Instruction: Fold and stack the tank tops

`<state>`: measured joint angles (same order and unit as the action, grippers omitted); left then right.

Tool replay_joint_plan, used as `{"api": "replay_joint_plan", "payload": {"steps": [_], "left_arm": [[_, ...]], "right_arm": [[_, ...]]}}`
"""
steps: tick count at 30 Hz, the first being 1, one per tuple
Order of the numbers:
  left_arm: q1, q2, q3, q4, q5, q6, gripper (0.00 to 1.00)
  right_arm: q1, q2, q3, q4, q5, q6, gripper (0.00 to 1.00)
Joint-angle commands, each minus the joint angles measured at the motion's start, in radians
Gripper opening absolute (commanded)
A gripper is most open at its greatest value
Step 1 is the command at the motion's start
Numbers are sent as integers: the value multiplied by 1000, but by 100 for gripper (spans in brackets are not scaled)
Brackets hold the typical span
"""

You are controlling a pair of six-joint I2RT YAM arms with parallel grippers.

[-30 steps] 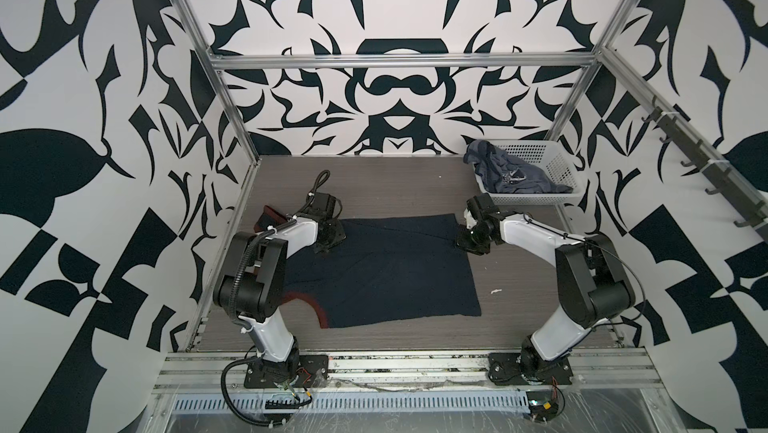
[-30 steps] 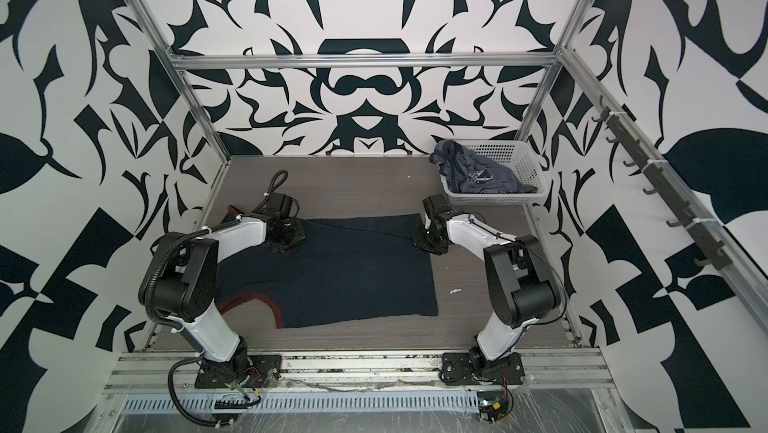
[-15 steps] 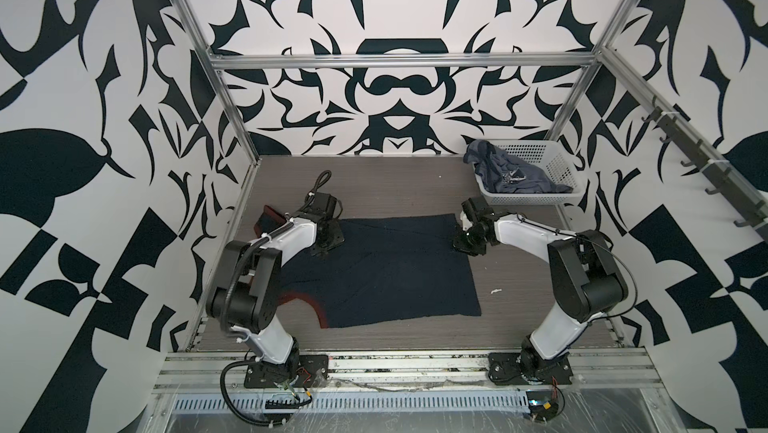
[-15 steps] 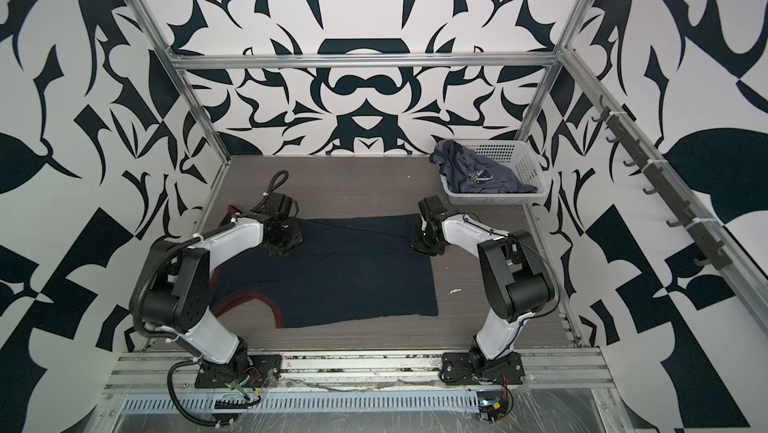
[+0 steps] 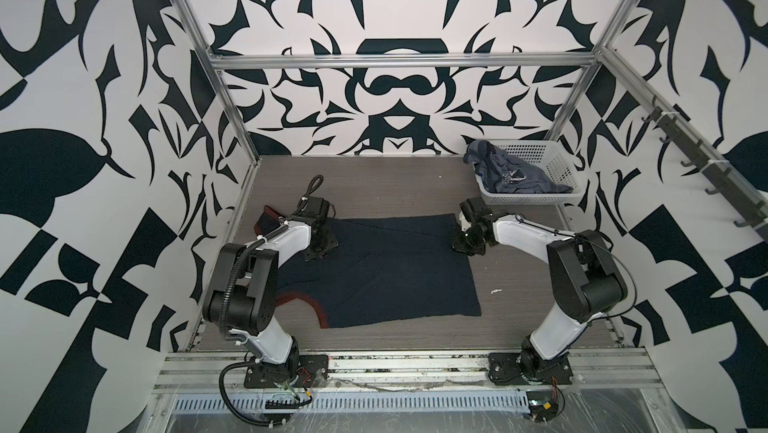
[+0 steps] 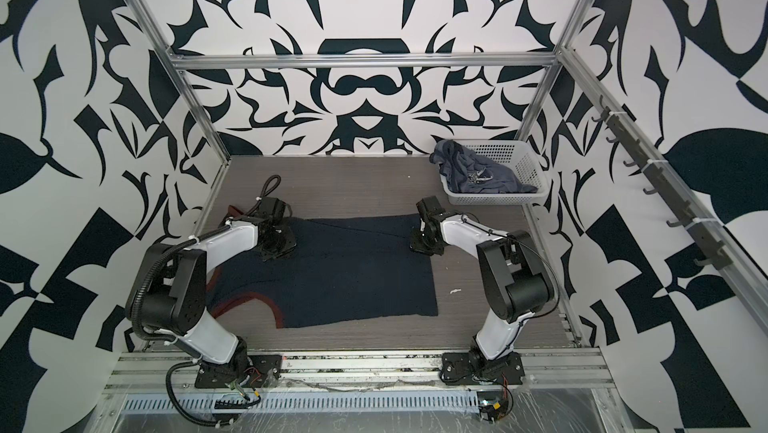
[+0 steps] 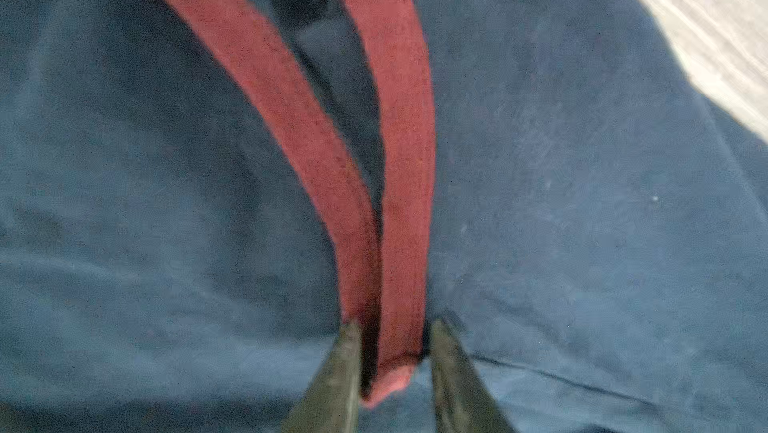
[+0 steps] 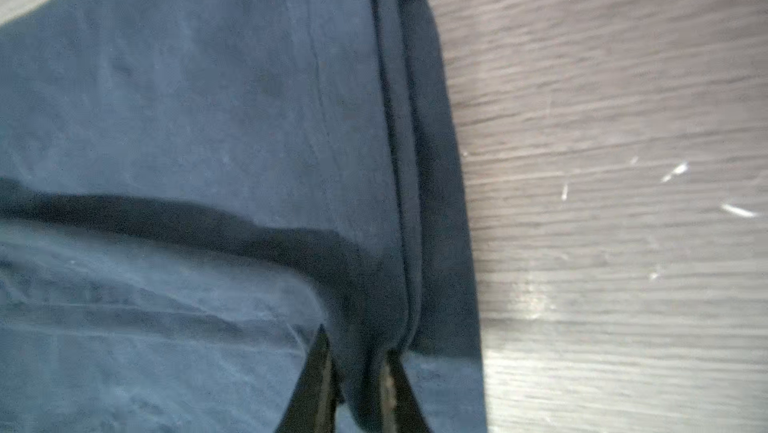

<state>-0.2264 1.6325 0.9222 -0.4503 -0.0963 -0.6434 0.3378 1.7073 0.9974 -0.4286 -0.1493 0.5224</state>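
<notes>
Pinching a doubled band of red trim [image 7: 249,77], my left gripper [image 7: 392,327] sits low near the left edge of the surface [image 5: 395,177]. In the wrist view its fingers [image 7: 332,368] press on the band from both sides, and the folded end pokes out between them. The trim belongs to the navy top [image 5: 395,268], which lies spread flat over the middle of the surface, with another red-edged curve toward the front-left corner.

My right gripper [image 8: 357,341] is down on the top's back-right corner, right of the middle of the surface. Its fingers [image 8: 316,372] are drawn in on a raised fold of the dark hem, with bare surface just beside that edge. A small white scrap [image 5: 495,291] lies on the surface just off the top's right side.

The blue top [image 5: 511,177] is crumpled in the basket [image 5: 559,169] at the back-right corner, one part draped over the basket's left rim, well apart from both of my grippers.
</notes>
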Motion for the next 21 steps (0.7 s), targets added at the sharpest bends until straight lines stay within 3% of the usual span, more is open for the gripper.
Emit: {"api": "replay_joint_plan", "payload": {"steps": [1, 9, 16, 21], "left_arm": [[1, 11, -8, 9, 11, 4, 23], [1, 9, 50, -2, -10, 21, 6], [16, 34, 170, -19, -5, 46, 1], [56, 91, 306, -17, 26, 59, 0]], "right_arm": [[7, -30, 9, -18, 27, -6, 11], [10, -26, 70, -60, 41, -39, 2], [3, 4, 196, -108, 70, -77, 0], [-44, 84, 383, -160, 92, -115, 0]]}}
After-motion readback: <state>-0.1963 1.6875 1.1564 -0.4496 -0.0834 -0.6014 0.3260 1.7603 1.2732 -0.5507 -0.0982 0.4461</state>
